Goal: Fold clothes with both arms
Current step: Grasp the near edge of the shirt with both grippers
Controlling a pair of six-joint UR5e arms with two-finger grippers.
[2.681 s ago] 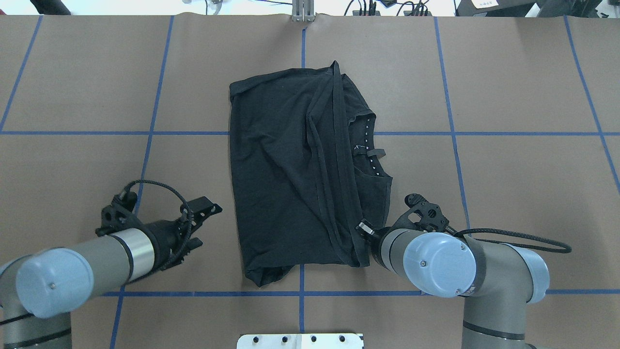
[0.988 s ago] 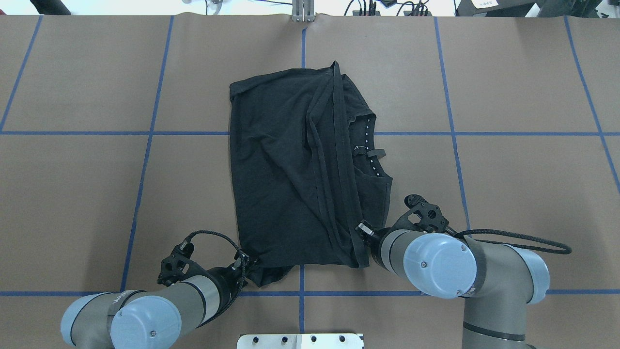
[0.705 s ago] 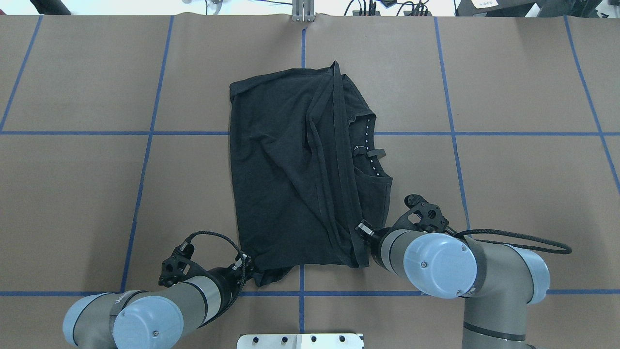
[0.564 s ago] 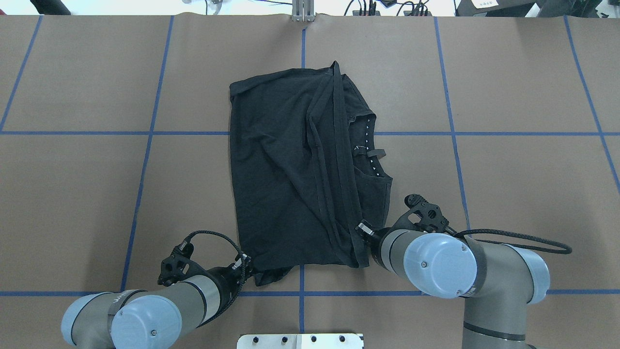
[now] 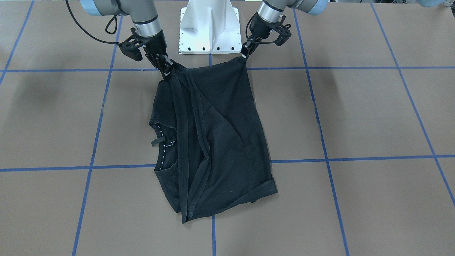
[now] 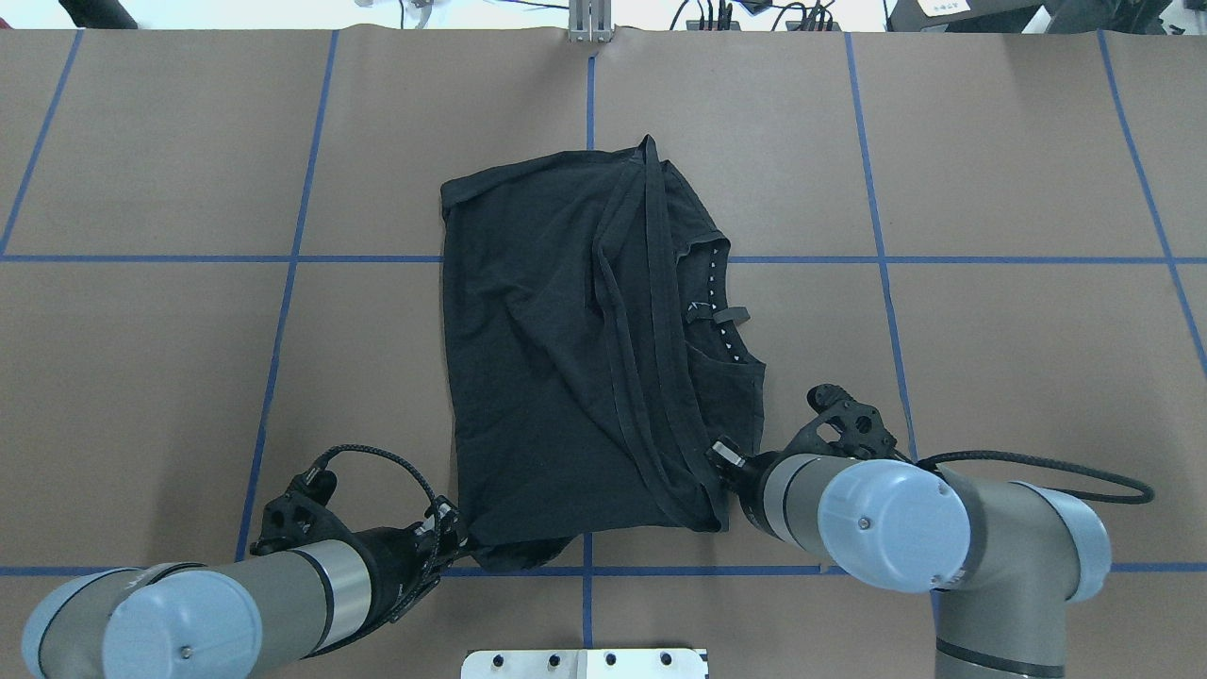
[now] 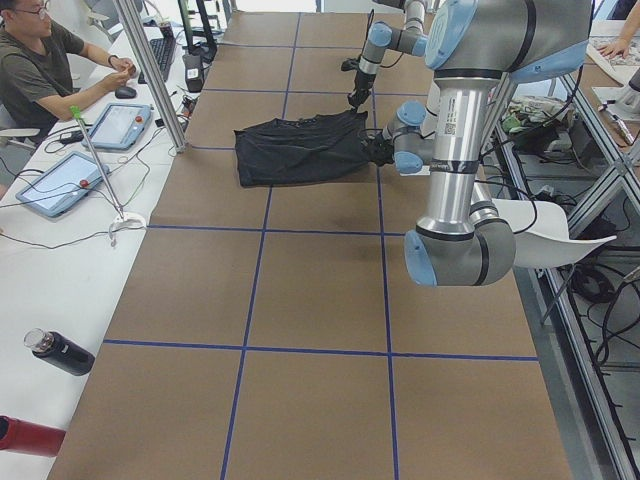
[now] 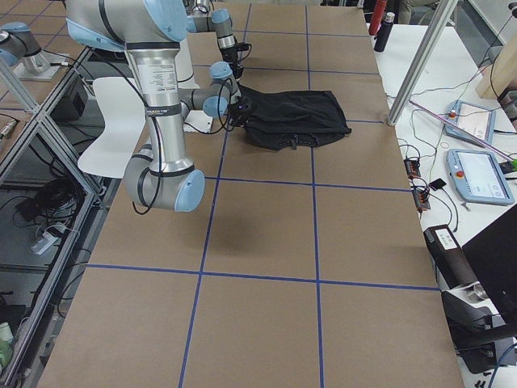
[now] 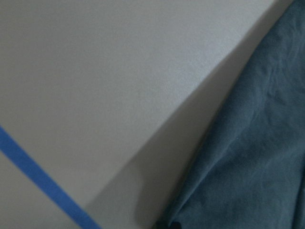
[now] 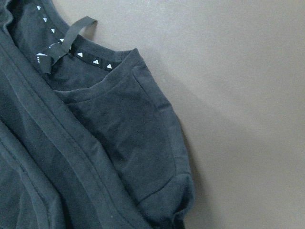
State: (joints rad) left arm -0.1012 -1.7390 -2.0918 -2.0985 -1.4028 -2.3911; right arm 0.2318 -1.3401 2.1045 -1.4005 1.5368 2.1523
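The black T-shirt (image 6: 556,377) lies folded lengthwise in the middle of the table, its white-dotted collar (image 6: 717,302) showing on the right side. My left gripper (image 6: 451,538) is shut on the shirt's near-left corner, and my right gripper (image 6: 721,460) is shut on the near-right corner. In the front-facing view the near edge of the T-shirt (image 5: 220,135) is drawn taut between the left gripper (image 5: 244,55) and the right gripper (image 5: 167,69). The left wrist view shows only cloth (image 9: 257,157) and table. The right wrist view shows a sleeve fold and collar (image 10: 71,52).
The white pedestal base (image 5: 209,28) stands just behind the grippers. Blue tape lines (image 6: 283,283) grid the brown table. Past the table's far edge, a person (image 7: 40,70) sits at a desk with tablets, a metal post (image 7: 150,70) and bottles (image 7: 60,352).
The left arm swung in from the left, open, and closed on the near-left corner. Both arms then drew back toward the base, and the whole shirt slid slightly nearer.
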